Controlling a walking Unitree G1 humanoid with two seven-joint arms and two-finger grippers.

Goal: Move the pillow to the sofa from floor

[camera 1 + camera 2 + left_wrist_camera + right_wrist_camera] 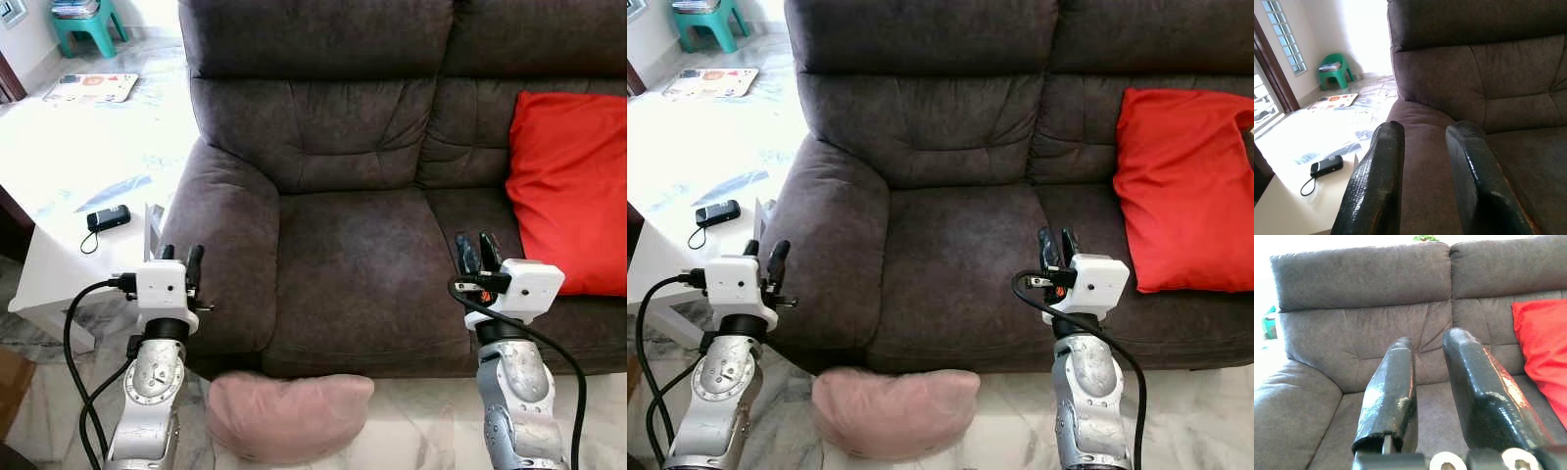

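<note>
Soft pink fabric pillow (289, 415) lay on floor against dark brown suede sofa (372, 245); red cushion (573, 186) on sofa's seat. Left end effector (181, 262) and right end effector (477, 253), both slightly parted, held nothing.

Two pillows: one pink (286, 414), one red (570, 186).

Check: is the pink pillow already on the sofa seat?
No, the pink pillow lies on the floor against the sofa's front edge.

Pink pillow (290, 416) on floor (421, 431) against sofa (372, 274) front; red cushion (571, 186) on seat.
</note>
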